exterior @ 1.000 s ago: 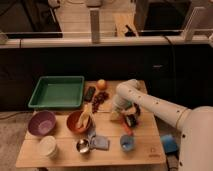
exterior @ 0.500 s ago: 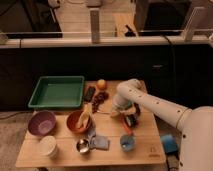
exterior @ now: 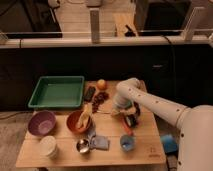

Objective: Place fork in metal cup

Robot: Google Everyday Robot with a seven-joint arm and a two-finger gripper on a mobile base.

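The metal cup stands near the table's front edge, below the orange bowl. A slim pale strip that may be the fork lies on the wood between the orange bowl and my arm. My gripper points down at the table to the right of that strip, well right of and behind the metal cup. A dark part and a small orange-red piece sit right under it. Whether it holds anything is hidden.
A pale wooden spoon rests in the orange bowl. Also on the table are a green tray, a purple bowl, a white tub, a blue cup, a grey-blue cloth, an orange and dark red fruit.
The gripper has stayed in almost the same spot right of the orange bowl, shifting only slightly. Nothing on the table has visibly moved.
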